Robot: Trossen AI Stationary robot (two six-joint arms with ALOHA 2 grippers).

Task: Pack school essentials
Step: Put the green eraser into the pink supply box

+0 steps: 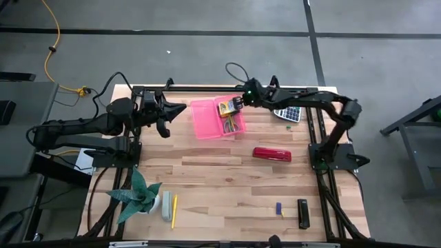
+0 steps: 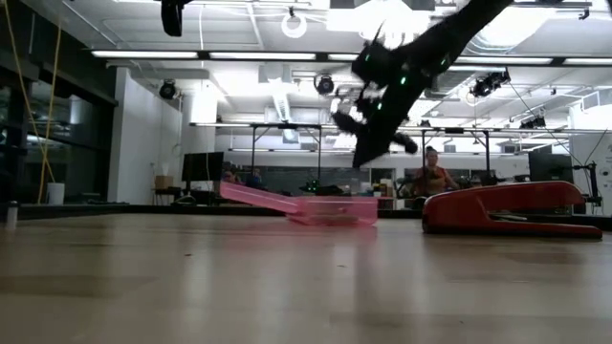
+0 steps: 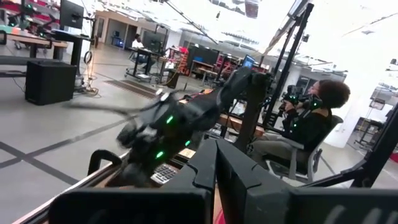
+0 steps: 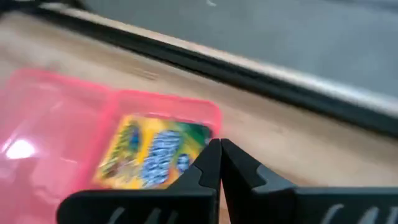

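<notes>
An open pink case [image 1: 207,117] lies at the table's far middle, its lid sloping up in the low view [image 2: 258,198]. A yellow-green crayon box [image 1: 226,107] [image 4: 155,155] lies inside it, beside green-handled scissors and pencils [image 1: 233,126]. My right gripper [image 1: 238,103] [image 4: 219,150] is shut with nothing in it. It hangs above the case's far right corner and is clear of it in the low view [image 2: 360,159]. My left gripper [image 1: 182,108] [image 3: 216,155] is shut and waits in the air left of the case.
A red stapler [image 1: 271,154] [image 2: 512,210] lies right of centre and a calculator [image 1: 288,114] at the far right. Near the front edge are a green spiky plant [image 1: 138,196], a yellow pencil [image 1: 173,211], a small blue piece [image 1: 279,208] and a black piece [image 1: 303,213]. A person sits beyond the table [image 3: 311,121].
</notes>
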